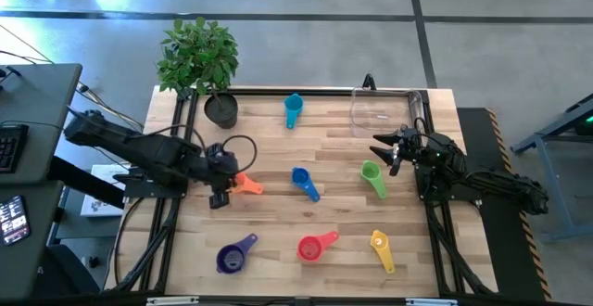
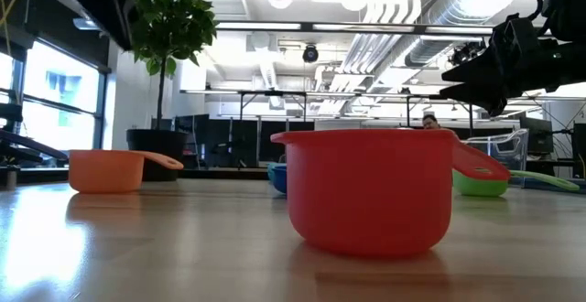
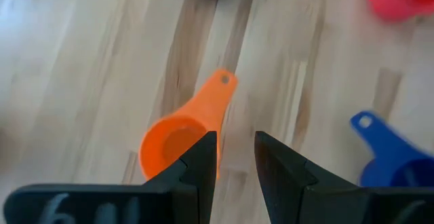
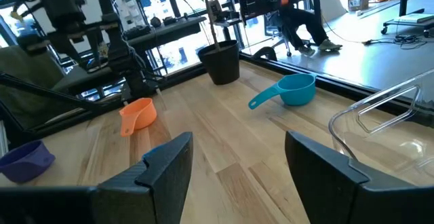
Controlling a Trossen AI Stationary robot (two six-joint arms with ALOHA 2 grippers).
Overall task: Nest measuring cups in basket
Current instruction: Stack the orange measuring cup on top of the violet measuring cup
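Desk point(image 1: 278, 223), near to far. Front row: purple cup point(image 1: 234, 254), red cup point(image 1: 315, 246), yellow cup point(image 1: 381, 248), all lying apart. Middle: orange cup point(image 1: 246, 184) just below the left gripper point(image 1: 219, 174), its fingers released, narrowly parted, holding nothing; blue cup point(image 1: 304, 182); green cup point(image 1: 373, 177) beside the right gripper point(image 1: 389, 151), jaws spread wide, empty. Far edge: black plant pot point(image 1: 221, 109) with leafy plant; teal cup point(image 1: 293, 109); clear basket point(image 1: 386, 109), no cups inside.

7 cups point(image 1: 305, 182) scattered on table, clear basket point(image 1: 382, 109) empty
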